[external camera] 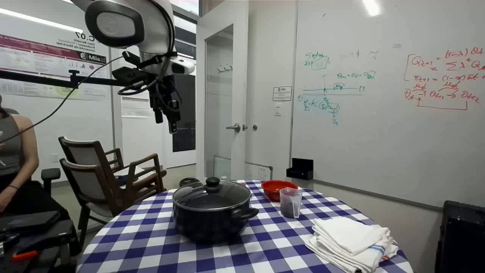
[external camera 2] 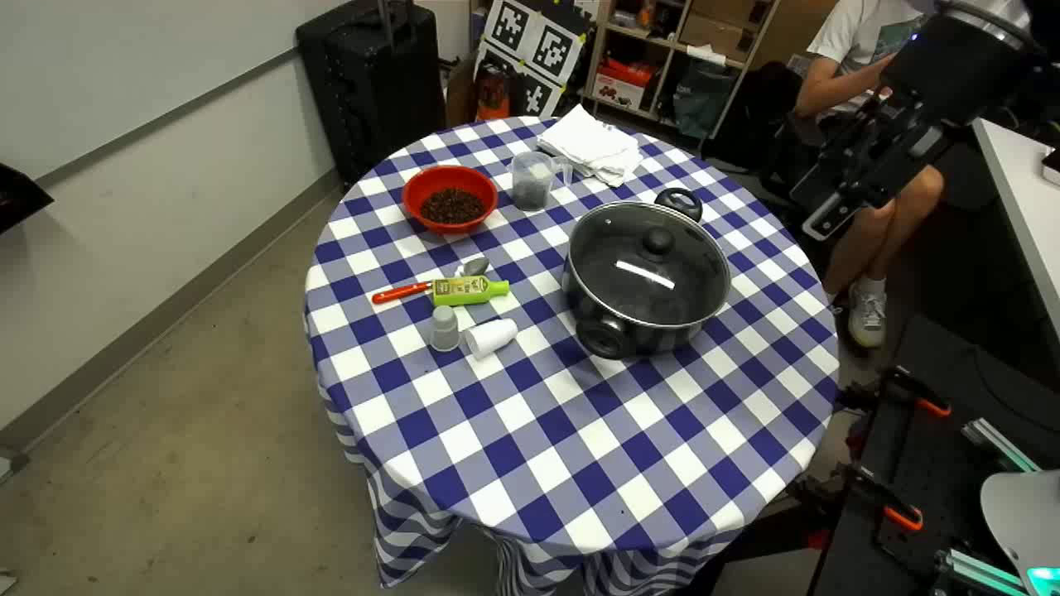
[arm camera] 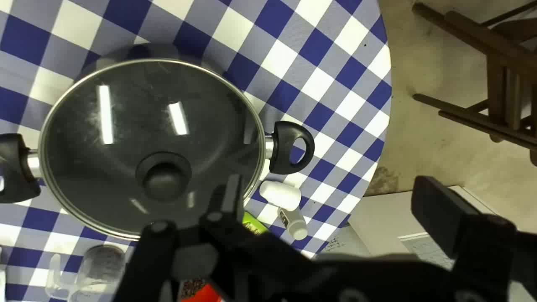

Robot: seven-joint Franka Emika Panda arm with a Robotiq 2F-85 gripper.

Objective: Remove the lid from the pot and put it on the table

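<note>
Atop the black pot (external camera: 208,224) on the checked table (external camera 2: 596,447), the glass lid (external camera 2: 642,290) sits level (black knob (external camera 2: 658,240) uppermost), with a clear jug (external camera 2: 532,186) and a red bowl (external camera: 270,190) standing near, while the gripper (external camera: 166,124), its fingers (arm camera: 438,214) spread wide, hangs well above.

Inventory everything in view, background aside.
table: 1, blue-and-white, central
pot: 1, black, on table
lid: 1, clear, on pot
towels: 1 stack, mostly white, near table edge
jug: 1, clear, beside towels
bowl: 1, red, beside jug
bits: many, brown, in bowl
bottle: 1, green, near bowl
utensil: at least 1, red-handled, beside bottle
containers: 2, white and grey, near bottle
arm: 1, white and black, top of both exterior views
claw: 1, black, open, at arm's end
</note>
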